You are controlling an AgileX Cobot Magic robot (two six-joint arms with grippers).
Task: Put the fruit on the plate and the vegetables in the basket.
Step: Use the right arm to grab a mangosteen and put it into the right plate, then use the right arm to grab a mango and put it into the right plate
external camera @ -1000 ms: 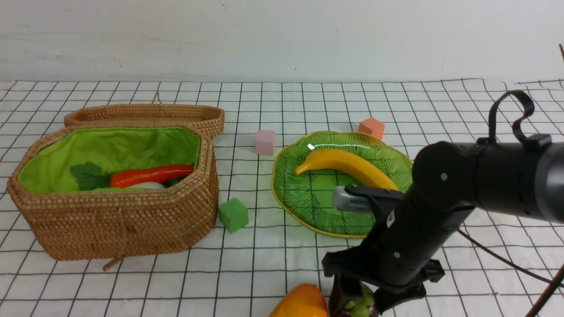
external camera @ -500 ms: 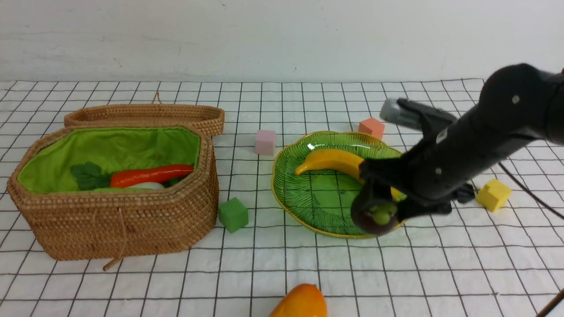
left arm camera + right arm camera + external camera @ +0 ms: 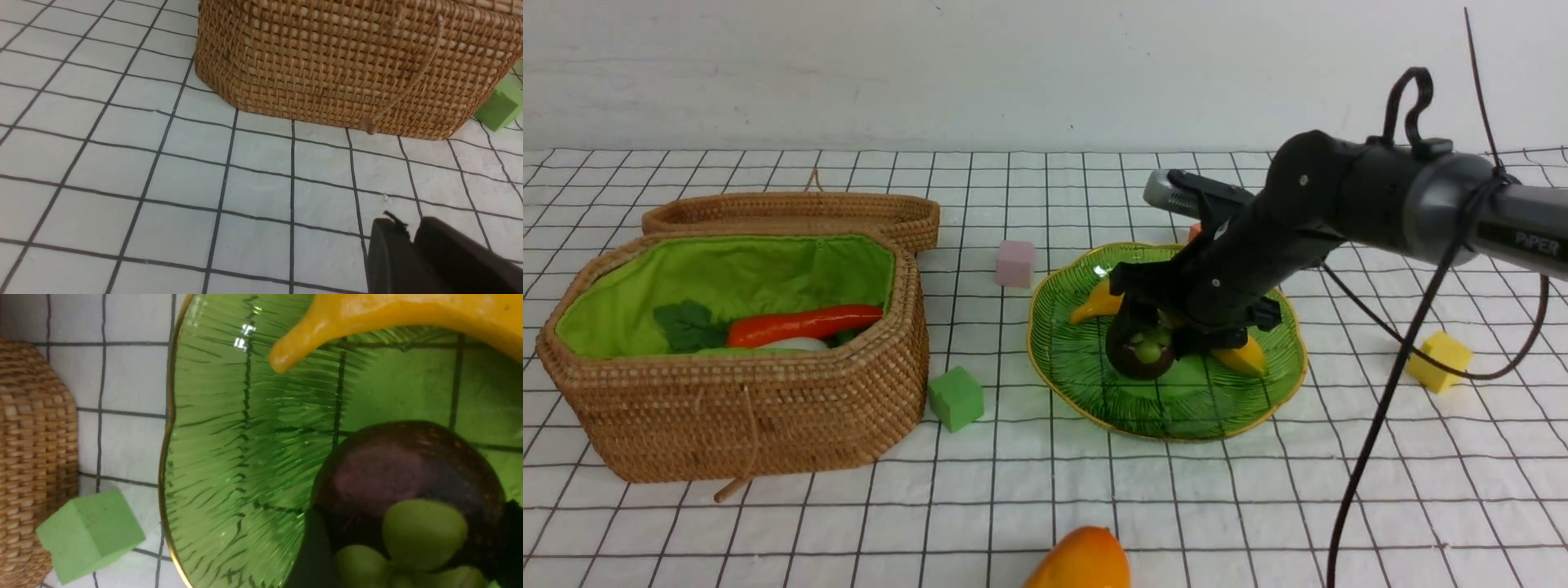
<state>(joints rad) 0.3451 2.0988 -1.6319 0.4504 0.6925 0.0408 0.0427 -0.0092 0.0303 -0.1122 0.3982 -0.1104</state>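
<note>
Green glass plate [image 3: 1086, 384] sits right of centre on the gridded cloth [image 3: 1013, 490]; its far rim is hidden behind the right arm. The right gripper [image 3: 1141, 347] hangs low over the plate's middle, closed on the mangosteen [image 3: 1139, 353], whose green knobbed top faces the front camera. Whether the fruit touches the glass cannot be told from either view. In the right wrist view the mangosteen [image 3: 408, 477] fills the lower corner, one dark finger [image 3: 312, 547] against its side; the opposite finger is cut off by the frame edge.

The banana [image 3: 1094, 304] lies on the plate, its middle covered by the gripper, only both ends showing. The mango [image 3: 1082, 562] lies on the cloth at the near edge, well apart from the plate and partly cropped.

The basket [image 3: 743, 408] stands open to the left, lid behind it. Inside, the carrot [image 3: 805, 323] is plain; the radish [image 3: 796, 345] shows only as a white sliver, and the cucumber [image 3: 723, 352] as a thin green strip behind the rim.

The left gripper [image 3: 412, 261] appears only as a dark tip in the left wrist view, near the basket's wall [image 3: 327, 73]; its jaw state cannot be told.

A green cube [image 3: 956, 398] lies between basket and plate.
</note>
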